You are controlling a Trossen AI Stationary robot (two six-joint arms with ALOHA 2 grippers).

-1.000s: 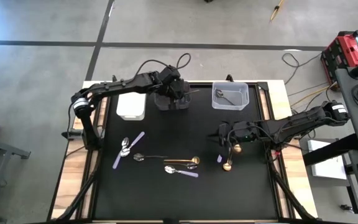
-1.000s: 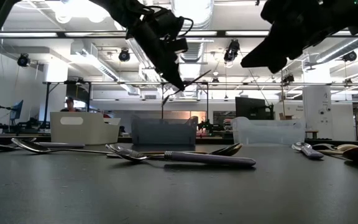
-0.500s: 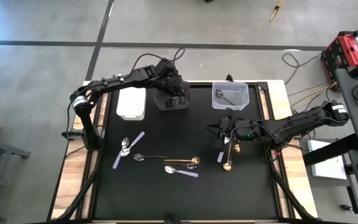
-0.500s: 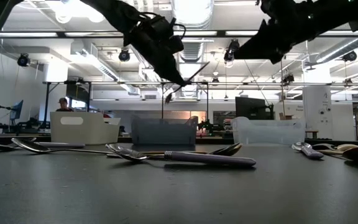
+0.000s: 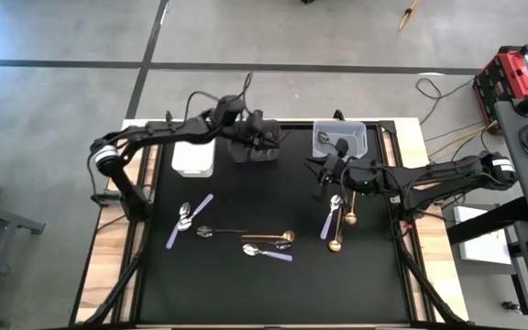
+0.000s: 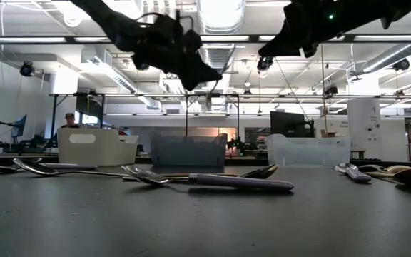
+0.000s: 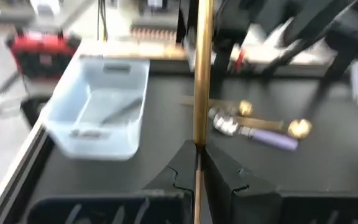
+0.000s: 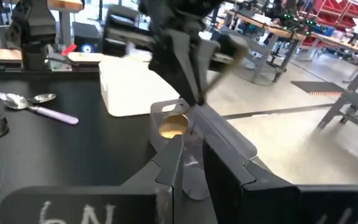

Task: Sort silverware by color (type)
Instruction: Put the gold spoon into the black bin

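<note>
2 grippers, left (image 7: 197, 163) gripping a gold utensil (image 7: 202, 68), right (image 8: 190, 163) gripping a silver utensil (image 8: 219, 132).

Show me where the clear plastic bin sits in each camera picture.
High view: clear bin at the table's far edge, right of centre.
Low view: rightmost of three bins.
Left wrist view: beyond the gripper, at the mat's edge.
Right wrist view: not in it.
Shared landmark: the dark bin beside it.
</note>
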